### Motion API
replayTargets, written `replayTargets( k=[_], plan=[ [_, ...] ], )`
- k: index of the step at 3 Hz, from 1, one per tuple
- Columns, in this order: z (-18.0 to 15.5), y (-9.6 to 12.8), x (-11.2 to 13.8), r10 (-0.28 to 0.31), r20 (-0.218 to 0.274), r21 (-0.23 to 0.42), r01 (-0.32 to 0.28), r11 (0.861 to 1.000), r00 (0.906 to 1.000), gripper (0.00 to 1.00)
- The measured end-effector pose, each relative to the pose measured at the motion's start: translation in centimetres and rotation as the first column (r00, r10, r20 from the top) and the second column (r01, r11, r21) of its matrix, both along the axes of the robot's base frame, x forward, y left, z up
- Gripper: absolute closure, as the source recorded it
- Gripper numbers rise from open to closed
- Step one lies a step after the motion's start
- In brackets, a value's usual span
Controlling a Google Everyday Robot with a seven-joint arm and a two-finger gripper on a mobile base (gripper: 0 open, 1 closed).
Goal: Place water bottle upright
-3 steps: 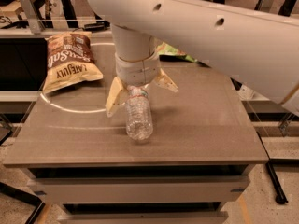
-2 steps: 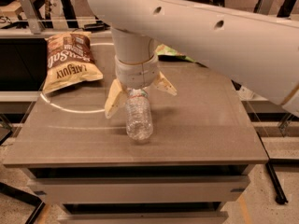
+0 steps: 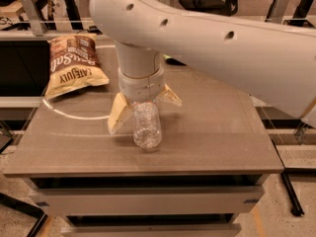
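Gripper [image 3: 145, 115] over water bottle [image 3: 147, 130] on grey table [image 3: 212, 139].

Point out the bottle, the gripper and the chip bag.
bottle [image 3: 147, 128], camera view, ribbed body.
gripper [image 3: 144, 115], camera view, midway between open fingertips, astride the bottle.
chip bag [image 3: 74, 65], camera view, printed front.

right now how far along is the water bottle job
Done: the gripper is at the water bottle, straddling its top end. In hand: the bottle looks tilted, base low over the table. Left: standing it fully upright and letting go. Whether the base touches the table cannot be told.
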State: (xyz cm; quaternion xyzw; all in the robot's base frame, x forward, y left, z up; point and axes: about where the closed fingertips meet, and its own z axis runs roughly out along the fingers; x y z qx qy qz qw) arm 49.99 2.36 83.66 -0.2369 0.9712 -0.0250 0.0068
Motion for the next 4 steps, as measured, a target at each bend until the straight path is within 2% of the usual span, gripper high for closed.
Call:
replayTargets(
  k=[2, 3, 4],
  plan=[
    [-0.2, 0.4, 0.6, 0.086, 0.034, -0.025, -0.085, 0.996, 0.9957, 0.40],
    [-0.7, -0.7, 0.9, 0.087, 0.032, -0.046, -0.086, 0.995, 0.9957, 0.65],
    [-0.4, -1.0, 1.1, 0.104, 0.045, -0.041, -0.102, 0.994, 0.9936, 0.87]
  ],
)
